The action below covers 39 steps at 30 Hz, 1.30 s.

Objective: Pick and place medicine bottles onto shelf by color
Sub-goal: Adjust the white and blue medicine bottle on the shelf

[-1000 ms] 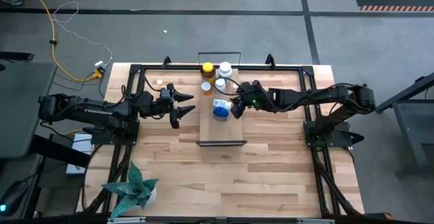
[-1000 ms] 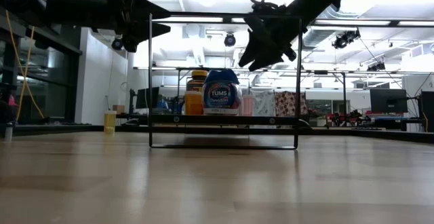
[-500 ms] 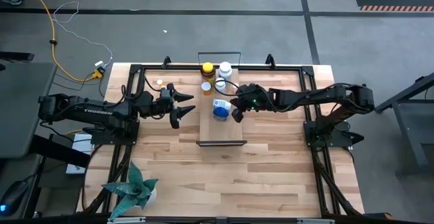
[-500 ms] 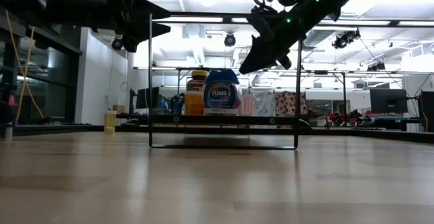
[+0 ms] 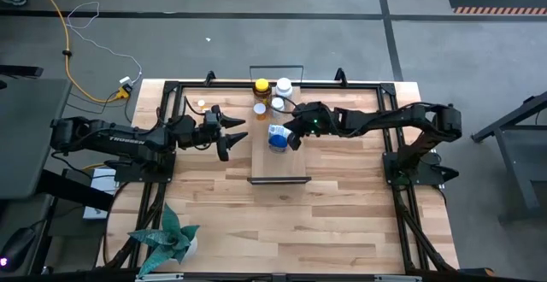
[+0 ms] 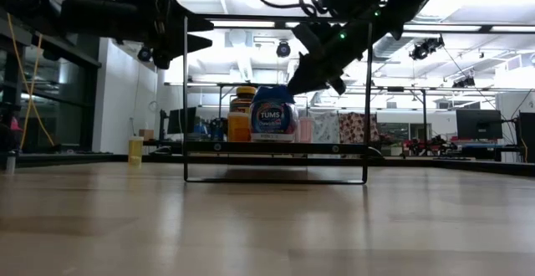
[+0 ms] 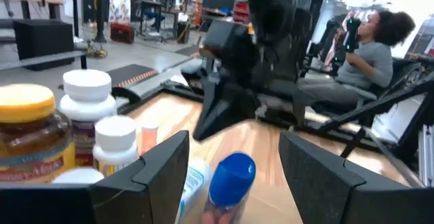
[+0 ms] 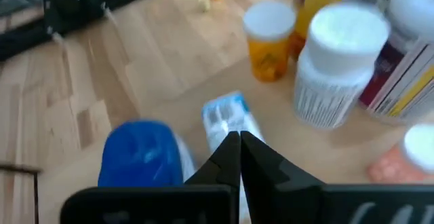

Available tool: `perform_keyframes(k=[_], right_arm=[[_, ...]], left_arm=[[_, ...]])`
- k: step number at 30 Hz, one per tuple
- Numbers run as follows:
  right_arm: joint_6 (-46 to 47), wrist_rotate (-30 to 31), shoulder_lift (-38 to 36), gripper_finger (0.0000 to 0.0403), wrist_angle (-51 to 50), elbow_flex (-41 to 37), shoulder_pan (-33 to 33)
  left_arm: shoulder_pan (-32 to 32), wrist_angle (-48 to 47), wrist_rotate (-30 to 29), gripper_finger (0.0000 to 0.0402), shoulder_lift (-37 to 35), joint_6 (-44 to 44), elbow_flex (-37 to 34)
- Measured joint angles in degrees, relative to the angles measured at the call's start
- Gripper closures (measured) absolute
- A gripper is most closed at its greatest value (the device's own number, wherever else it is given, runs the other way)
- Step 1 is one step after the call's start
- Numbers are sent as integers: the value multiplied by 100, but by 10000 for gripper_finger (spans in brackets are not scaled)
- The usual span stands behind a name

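Note:
The shelf [image 5: 279, 164] runs from the far edge toward the table's middle. On its far half stand an amber bottle with a yellow cap [image 5: 261, 86], white bottles [image 5: 284, 85], a small orange bottle with a white cap [image 5: 260, 108] and a blue-capped bottle [image 5: 278, 137] [image 6: 272, 113]. My right gripper [image 5: 293, 139] [image 8: 239, 141] is shut, its tips slanting down at the blue-capped bottle's right upper side. My left gripper [image 5: 231, 136] hovers open and level just left of the shelf, facing that bottle [image 7: 229, 178]. My right gripper's shut fingertips [image 6: 293, 87] come slanting down from the table's right at the top of the blue-capped bottle [image 8: 227, 115]. I cannot tell whether they touch it. The bottle stands upright on the shelf.
A tiny orange bottle [image 5: 202, 103] stands on the table far left of the shelf. A potted plant [image 5: 167, 239] sits at the near left corner. Black frame rails [image 5: 359, 84] border the table. A person [image 7: 369, 44] sits beyond the table.
My right gripper has shut with nothing between its fingers. It has gone toward the table's left and down, tipping its fingers lower, up to the blue-capped bottle. The bottles stand as before.

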Motion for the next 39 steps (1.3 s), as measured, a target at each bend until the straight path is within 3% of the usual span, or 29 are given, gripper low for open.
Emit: perform_keyframes(k=[11,23,39], right_arm=[[61,-20,236,403,191,0,-6],[107,-461,372,403,376,-2,-126],[105,-571,372,403,-285,-2,-129]], left_arm=[[0,412,-17,183,388,-11,4],[2,423,-15,183,432,-1,4],[2,418,-9,183,432,0,4]])
